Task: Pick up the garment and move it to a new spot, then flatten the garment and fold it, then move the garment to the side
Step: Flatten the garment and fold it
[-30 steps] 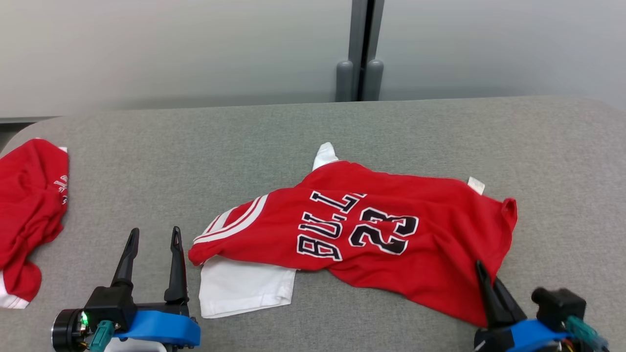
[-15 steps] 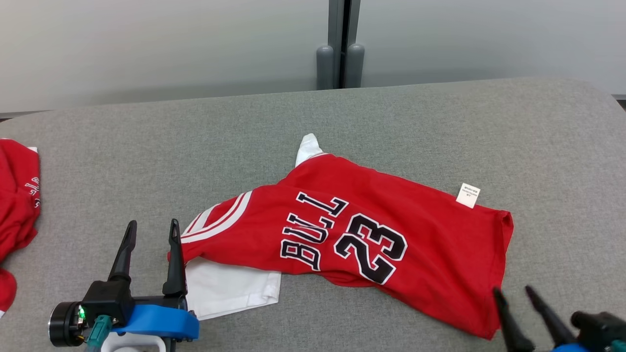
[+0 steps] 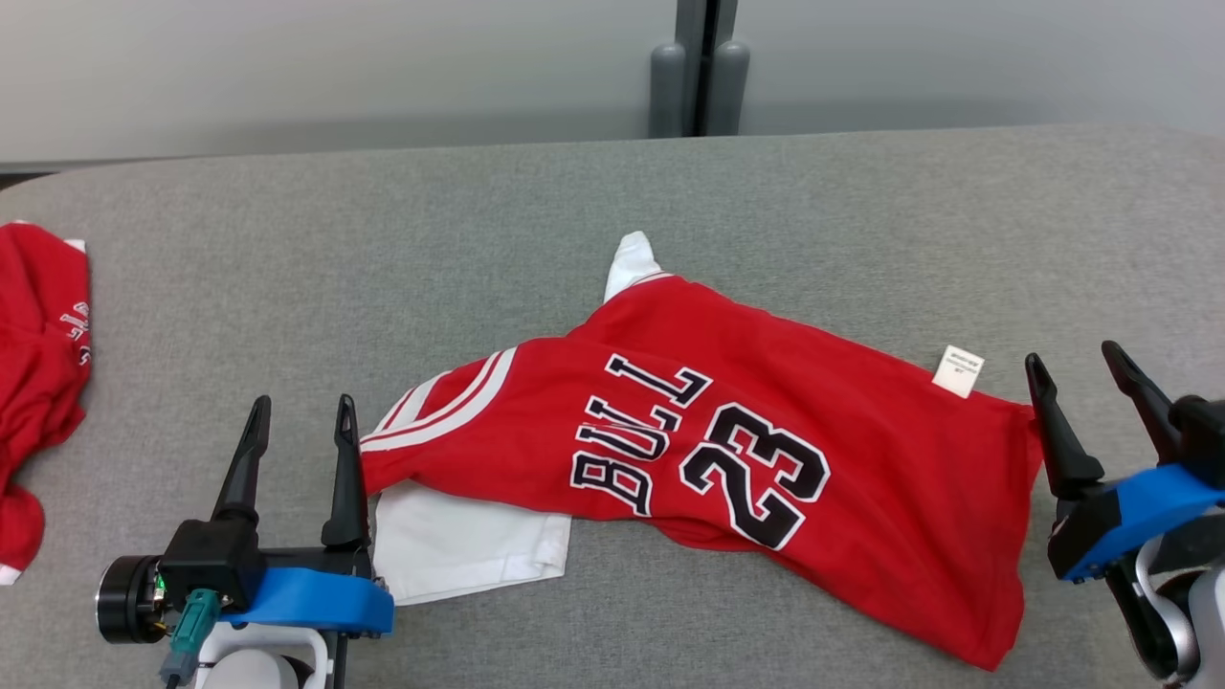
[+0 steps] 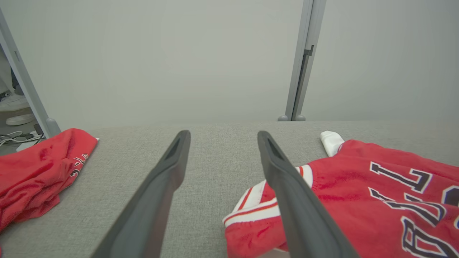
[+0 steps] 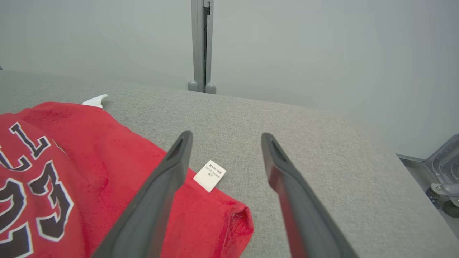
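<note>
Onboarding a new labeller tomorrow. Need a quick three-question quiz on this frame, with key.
1. True or false: the right gripper is shut on the red jersey.
2. The white tag lies nearest to: A) the left gripper; B) the right gripper; C) the second red garment.
3. What number is printed on the red jersey?
Key: 1 false, its jaws stand open beside the hem; 2 B; 3 23.

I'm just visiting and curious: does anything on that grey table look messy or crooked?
Yes. The red number-23 jersey lies slanted and rumpled, white fabric sticks out beneath it, and its small white label is flipped outward.
</note>
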Motion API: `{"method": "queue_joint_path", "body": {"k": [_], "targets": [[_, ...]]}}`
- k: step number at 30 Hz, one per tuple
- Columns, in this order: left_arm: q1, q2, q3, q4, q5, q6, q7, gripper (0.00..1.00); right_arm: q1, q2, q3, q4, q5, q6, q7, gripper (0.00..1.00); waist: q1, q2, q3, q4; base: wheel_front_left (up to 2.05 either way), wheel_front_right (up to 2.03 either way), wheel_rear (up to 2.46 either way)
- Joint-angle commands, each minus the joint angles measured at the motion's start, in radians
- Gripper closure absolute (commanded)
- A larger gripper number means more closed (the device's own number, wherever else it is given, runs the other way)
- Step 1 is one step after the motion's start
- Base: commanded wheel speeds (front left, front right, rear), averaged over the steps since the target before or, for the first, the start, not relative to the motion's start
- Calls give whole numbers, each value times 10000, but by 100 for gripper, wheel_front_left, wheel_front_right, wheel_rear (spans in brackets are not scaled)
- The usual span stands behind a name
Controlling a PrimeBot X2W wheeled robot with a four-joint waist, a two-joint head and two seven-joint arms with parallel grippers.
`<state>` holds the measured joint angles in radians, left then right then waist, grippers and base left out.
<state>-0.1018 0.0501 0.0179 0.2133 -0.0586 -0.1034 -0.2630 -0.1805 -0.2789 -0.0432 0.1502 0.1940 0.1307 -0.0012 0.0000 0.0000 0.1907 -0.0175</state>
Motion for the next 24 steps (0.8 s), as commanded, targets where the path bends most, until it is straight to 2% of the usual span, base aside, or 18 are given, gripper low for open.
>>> {"method": "queue_joint_path", "body": {"k": [1, 8, 17, 19, 24], "targets": [[-167, 6, -2, -36, 14, 13, -27, 0, -301, -123, 69, 327, -119, 2, 56, 0, 0, 0, 147, 137, 0, 0, 0], [-400, 5, -92, -53, -102, 58, -27, 0, -1176, -451, 217, 2504, -137, 2, -109, 0, 0, 0, 531, 468, 0, 0, 0], [-564, 6, -139, -113, -114, 116, -27, 0, -1481, -478, 327, 4751, 130, 1, -337, 0, 0, 0, 865, 697, 0, 0, 0], [-575, 4, -126, -116, -116, 129, -27, 0, -1554, -429, 479, 4988, 371, 2, -562, 100, 0, 0, 901, 682, 0, 0, 0], [-637, 4, -127, -71, -93, 108, -26, 0, -2386, -713, 711, 5080, 584, 2, -1317, 100, 0, 0, 927, 620, 0, 0, 0]]}}
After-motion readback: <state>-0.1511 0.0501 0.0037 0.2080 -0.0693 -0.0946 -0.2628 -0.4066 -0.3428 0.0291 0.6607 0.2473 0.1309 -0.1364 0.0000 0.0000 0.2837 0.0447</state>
